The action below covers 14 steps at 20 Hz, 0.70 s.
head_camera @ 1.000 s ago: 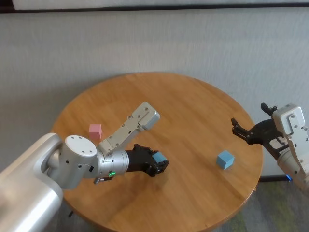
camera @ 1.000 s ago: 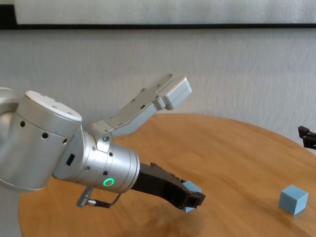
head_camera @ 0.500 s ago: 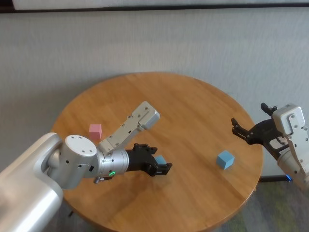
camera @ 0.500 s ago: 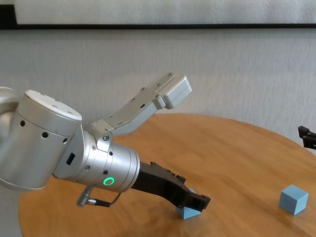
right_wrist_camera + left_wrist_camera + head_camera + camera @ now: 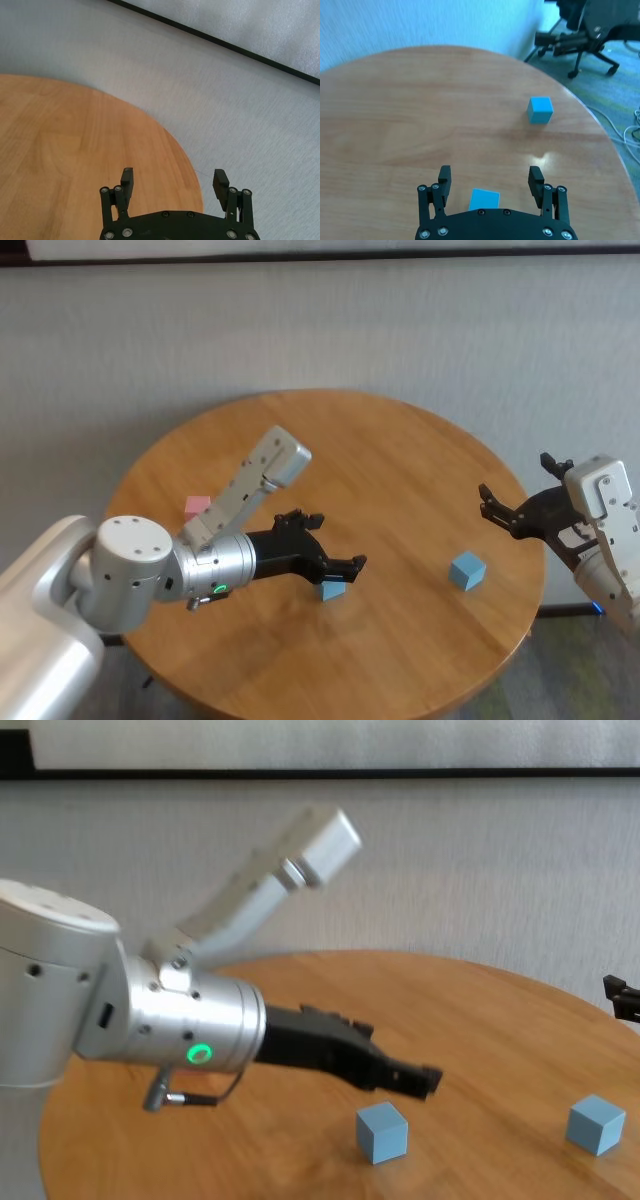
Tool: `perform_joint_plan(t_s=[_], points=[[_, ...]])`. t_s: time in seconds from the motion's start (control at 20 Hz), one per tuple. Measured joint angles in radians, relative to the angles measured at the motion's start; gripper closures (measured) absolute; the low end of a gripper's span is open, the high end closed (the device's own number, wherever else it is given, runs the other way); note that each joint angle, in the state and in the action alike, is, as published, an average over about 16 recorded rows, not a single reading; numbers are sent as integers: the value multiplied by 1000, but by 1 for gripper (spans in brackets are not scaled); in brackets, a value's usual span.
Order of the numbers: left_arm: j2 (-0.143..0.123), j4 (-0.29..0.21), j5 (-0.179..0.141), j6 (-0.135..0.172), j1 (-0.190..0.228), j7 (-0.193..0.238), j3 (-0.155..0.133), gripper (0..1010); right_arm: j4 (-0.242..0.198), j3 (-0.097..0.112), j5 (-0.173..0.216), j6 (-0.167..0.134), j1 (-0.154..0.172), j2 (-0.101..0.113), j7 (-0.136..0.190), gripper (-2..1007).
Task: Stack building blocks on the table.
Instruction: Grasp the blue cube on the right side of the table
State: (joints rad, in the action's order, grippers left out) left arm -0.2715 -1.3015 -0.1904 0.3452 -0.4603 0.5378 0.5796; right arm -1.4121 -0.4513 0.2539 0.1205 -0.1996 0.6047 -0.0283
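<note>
The round wooden table (image 5: 400, 460) holds three cubes. One light blue cube (image 5: 333, 591) sits near the middle; it also shows in the chest view (image 5: 382, 1131) and the left wrist view (image 5: 484, 199). My left gripper (image 5: 337, 545) is open and empty, hovering just above this cube without touching it (image 5: 490, 175) (image 5: 425, 1078). The second light blue cube (image 5: 466, 570) lies toward the right edge (image 5: 540, 109) (image 5: 594, 1123). The pink cube (image 5: 197, 506) sits at the left, partly behind my left arm. My right gripper (image 5: 517, 480) is open and empty over the table's right edge (image 5: 173, 175).
A grey wall (image 5: 320, 330) runs behind the table. An office chair base (image 5: 590, 30) and cables (image 5: 632, 130) are on the floor beyond the table's right side. Bare tabletop (image 5: 380, 440) stretches between the cubes.
My left gripper opened and let go of the light blue cube, which now rests on the table. The gripper then rose above it. The right arm has not moved.
</note>
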Motion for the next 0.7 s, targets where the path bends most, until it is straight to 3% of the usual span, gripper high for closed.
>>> perform_joint_plan(t_s=[0.15, 0.3, 0.5, 0.7], points=[[-6, -48, -21, -44, 40, -47, -37, 30, 0, 0, 0, 0, 0, 0, 0, 0], [-8, -100, -32, -99, 92, -123, -87, 12, 0, 0, 0, 0, 0, 0, 0, 0], [0, -157, -25, -164, 161, -245, -152, 9, 0, 0, 0, 0, 0, 0, 0, 0], [14, -199, -5, -208, 221, -360, -211, 9, 0, 0, 0, 0, 0, 0, 0, 0]])
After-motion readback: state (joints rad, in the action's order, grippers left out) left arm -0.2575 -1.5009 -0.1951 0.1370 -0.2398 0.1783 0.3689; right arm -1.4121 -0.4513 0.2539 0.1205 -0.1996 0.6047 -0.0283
